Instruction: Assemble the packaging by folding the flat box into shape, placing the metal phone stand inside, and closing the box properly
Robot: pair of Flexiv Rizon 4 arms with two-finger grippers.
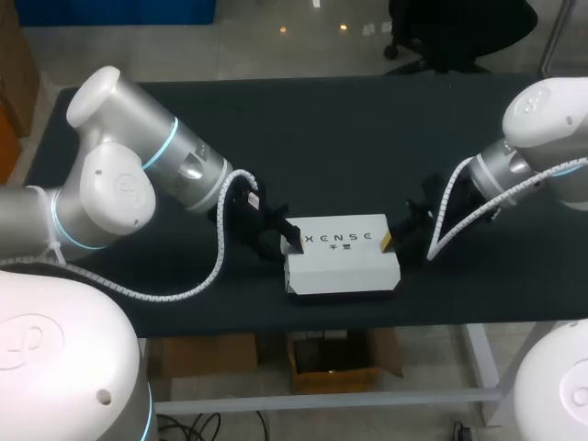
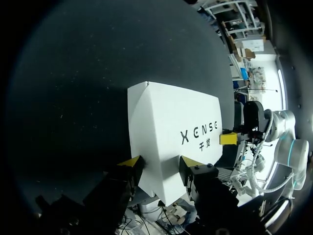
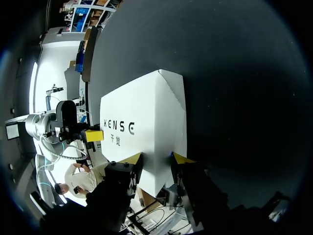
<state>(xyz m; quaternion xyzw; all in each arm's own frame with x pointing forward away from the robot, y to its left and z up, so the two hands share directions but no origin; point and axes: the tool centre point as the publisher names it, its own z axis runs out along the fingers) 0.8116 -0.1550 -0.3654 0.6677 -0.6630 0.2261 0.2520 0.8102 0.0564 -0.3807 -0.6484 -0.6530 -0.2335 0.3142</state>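
The box (image 2: 171,132) keeps its inside hidden (closed up); the left gripper (image 2: 160,165) covers part of its left end.

The box (image 1: 342,266) is white card — smooth and matt, with crisp folded edges. The table (image 1: 322,119) top is dark and dull. The left arm (image 1: 110,184) and right arm (image 1: 542,119) have shiny white shells — like plastic.

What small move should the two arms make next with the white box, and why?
Probably open the left gripper first and back it off, the right gripper steadying. The white box looks formed and closed, flat on the table, each gripper clamping one end; no phone stand shows outside it, so little seems left but letting go.
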